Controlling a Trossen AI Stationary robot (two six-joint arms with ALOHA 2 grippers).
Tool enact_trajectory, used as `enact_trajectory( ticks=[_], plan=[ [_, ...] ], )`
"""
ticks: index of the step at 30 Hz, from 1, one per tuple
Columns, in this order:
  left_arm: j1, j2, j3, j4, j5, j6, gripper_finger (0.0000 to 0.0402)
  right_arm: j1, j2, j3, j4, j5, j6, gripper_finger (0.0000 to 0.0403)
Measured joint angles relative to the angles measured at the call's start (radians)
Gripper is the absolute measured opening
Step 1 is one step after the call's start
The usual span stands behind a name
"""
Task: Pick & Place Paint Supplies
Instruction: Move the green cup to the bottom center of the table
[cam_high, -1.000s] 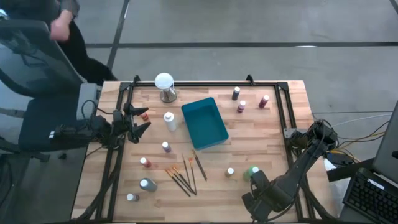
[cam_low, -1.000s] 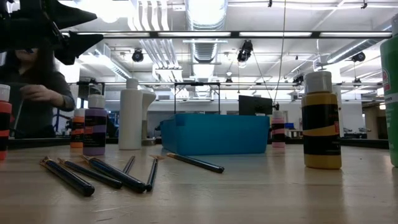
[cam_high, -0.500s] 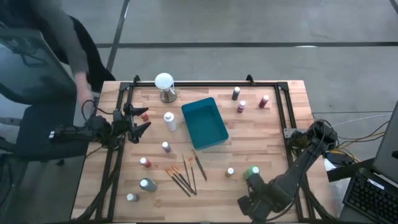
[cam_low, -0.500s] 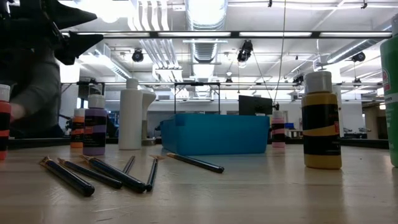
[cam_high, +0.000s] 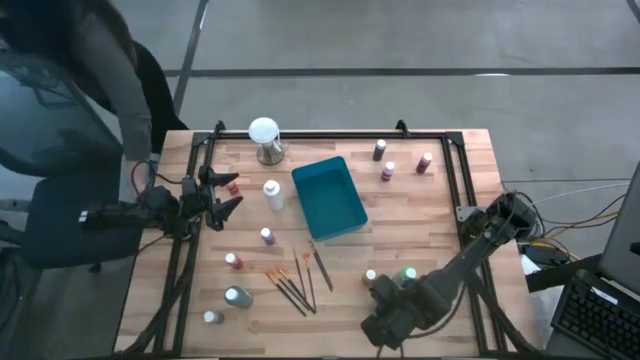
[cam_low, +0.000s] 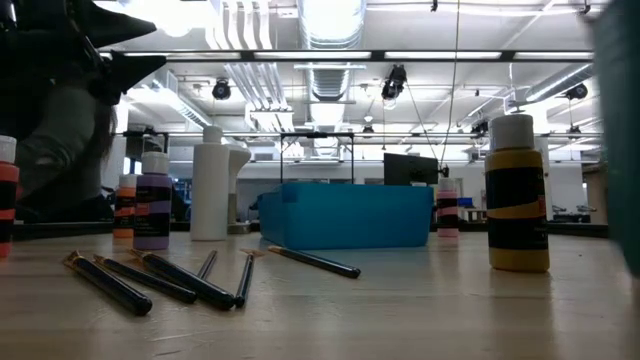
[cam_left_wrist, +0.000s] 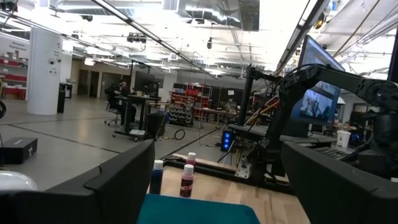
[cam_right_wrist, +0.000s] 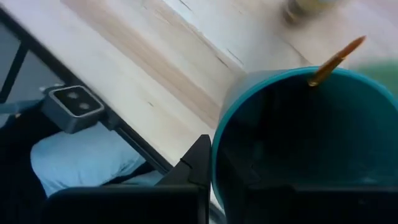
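Observation:
My right gripper (cam_high: 398, 288) is at the table's near edge, right of middle, shut on a teal-green round cup (cam_right_wrist: 292, 137). The cup is hidden from above and shows as a blurred band (cam_low: 618, 130) in the low view. A brush's orange tip (cam_right_wrist: 336, 60) sticks out of the cup. A yellow, white-capped bottle (cam_low: 517, 195) stands just left of it. Brushes (cam_high: 295, 280) lie flat near the front. My left gripper (cam_high: 225, 195) waits open at the left edge, above the table. My right gripper has the cup by its wall at the rim (cam_right_wrist: 217, 155). One dark finger (cam_right_wrist: 198, 163) lies against the outside; the other is lost in the cup's dark inside. The fingers come from above, slanting down. Whether the cup's base is on the table cannot be told.
A teal rectangular tray (cam_high: 328, 197) sits mid-table, with a white globe (cam_high: 264, 138) on a metal base behind it. Small bottles stand at the far right (cam_high: 388, 170) and on the left half (cam_high: 267, 236). A person (cam_high: 110, 70) leans in at the far left corner.
My right gripper has gone toward the table's left along the near edge and has tipped and rolled. The cup has come into sight, blurred, at the right of the low view. The person at the far left has bent closer to the table's corner.

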Motion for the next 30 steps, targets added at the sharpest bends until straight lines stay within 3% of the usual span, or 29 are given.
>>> enact_trajectory(
  ticks=[8,15,22,30],
  plan=[
    [0.0,0.0,0.0,-0.011,0.0,-0.001,0.0355,-0.009,0.053,0.095,-0.105,0.015,-0.133,0.0008],
    [0.0,0.0,0.0,-0.021,0.0,-0.02,0.0355,-0.011,0.148,0.237,-0.194,-0.076,-0.292,0.0008],
    [0.001,0.0,0.0,-0.02,0.0,-0.021,0.0355,-0.01,0.208,0.371,-0.212,-0.116,-0.346,0.0008],
    [0.001,0.0,0.0,-0.021,0.0,-0.021,0.0355,-0.011,0.313,0.495,-0.36,-0.155,-0.419,0.0008]
  ],
)
